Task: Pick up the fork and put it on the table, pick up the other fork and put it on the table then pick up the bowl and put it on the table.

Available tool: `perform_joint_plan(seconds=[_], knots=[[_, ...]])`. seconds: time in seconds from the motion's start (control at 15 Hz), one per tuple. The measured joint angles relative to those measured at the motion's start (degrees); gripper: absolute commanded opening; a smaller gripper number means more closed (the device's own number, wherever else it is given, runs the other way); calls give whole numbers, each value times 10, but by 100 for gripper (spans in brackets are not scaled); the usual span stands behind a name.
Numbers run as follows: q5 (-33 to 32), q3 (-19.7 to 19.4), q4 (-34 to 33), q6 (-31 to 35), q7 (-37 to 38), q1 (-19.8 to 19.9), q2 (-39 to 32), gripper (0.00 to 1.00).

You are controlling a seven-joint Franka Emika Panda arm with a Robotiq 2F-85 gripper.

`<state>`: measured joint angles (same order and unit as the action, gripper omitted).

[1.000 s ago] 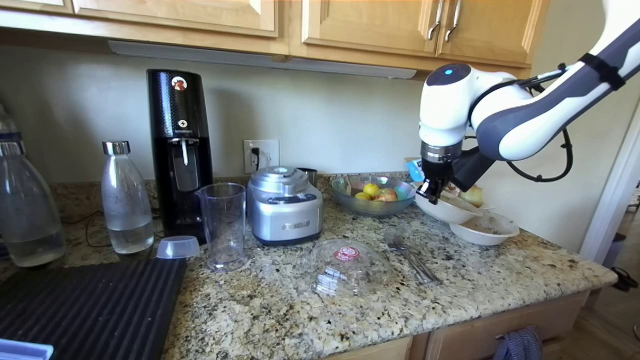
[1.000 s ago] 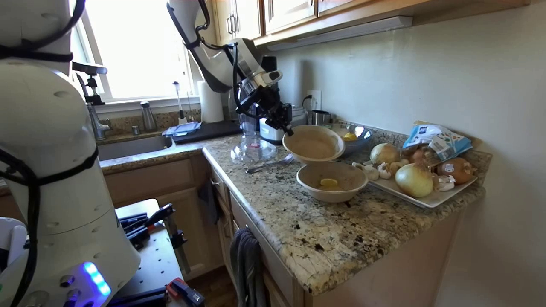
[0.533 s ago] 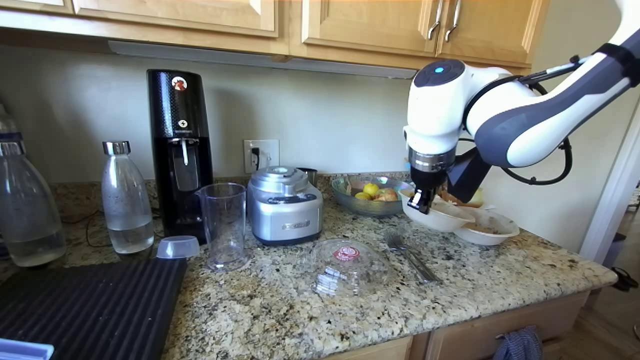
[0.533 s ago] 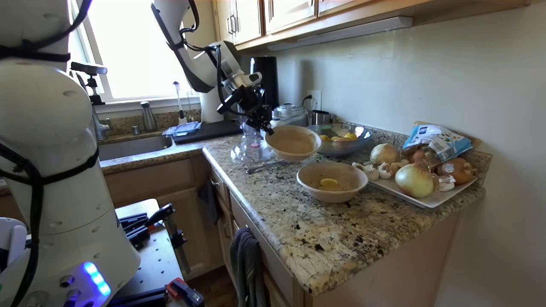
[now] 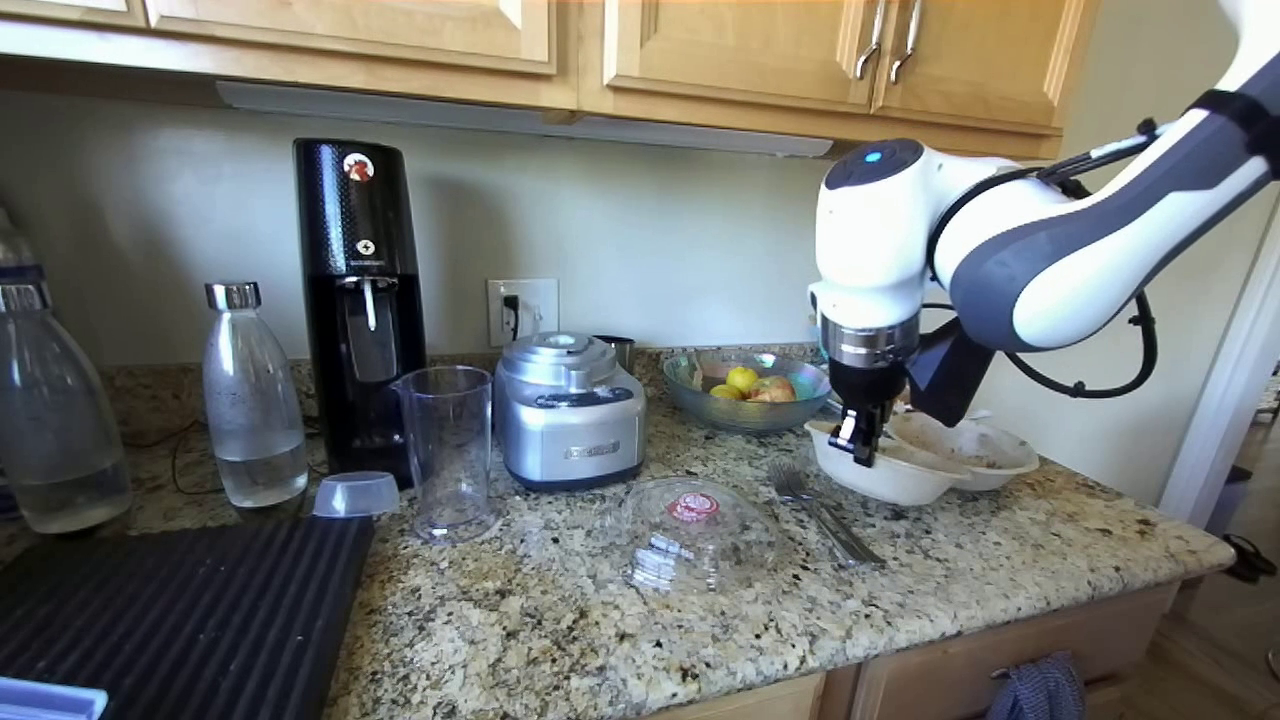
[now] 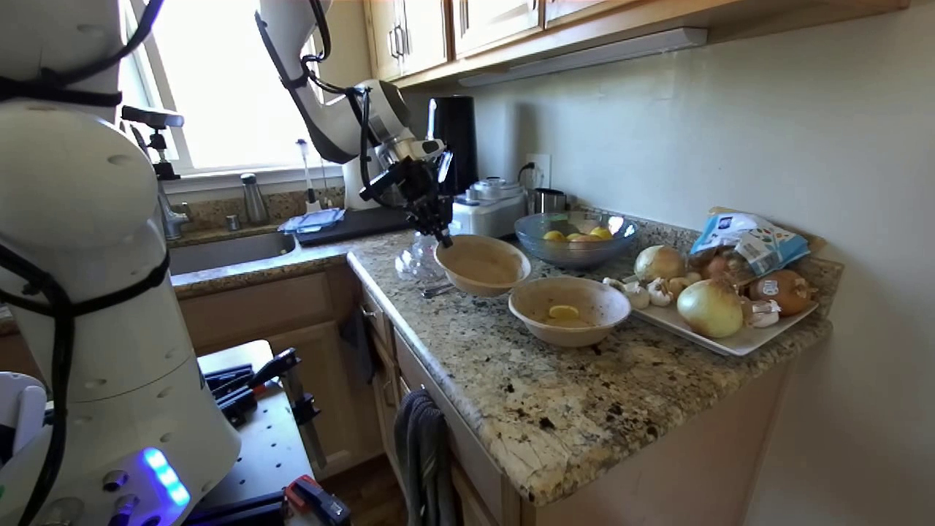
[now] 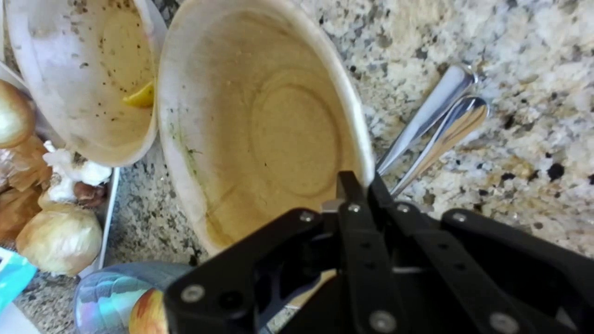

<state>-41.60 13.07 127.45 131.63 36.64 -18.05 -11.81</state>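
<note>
We see the countertop (image 6: 570, 402) under the white bowl (image 7: 278, 130); whether they touch, on which letting go turns, we can't say. In the wrist view the bowl spreads upper left of our gripper (image 7: 363, 182), clamped on its rim. Right of centre there, forks (image 7: 426, 116) show only handles; an exterior view adds tines (image 5: 793, 488).

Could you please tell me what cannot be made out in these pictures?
Forks: the held bowl hides their tines in an exterior view.
Bowl's underside: hidden by the bowl itself in the wrist view.
Bottle at left: cut off by the picture's edge in an exterior view.
Lettering on the silver appliance: blurred in an exterior view.
</note>
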Motion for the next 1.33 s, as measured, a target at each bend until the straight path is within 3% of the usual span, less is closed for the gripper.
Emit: perform_joint_plan(seconds=[0.27, 0.73, 1.33], knots=[[35, -11, 2, 0, -26, 5, -19, 6], [42, -34, 2, -1, -30, 8, -36, 6], [55, -27, 3, -2, -46, -2, -40, 6]])
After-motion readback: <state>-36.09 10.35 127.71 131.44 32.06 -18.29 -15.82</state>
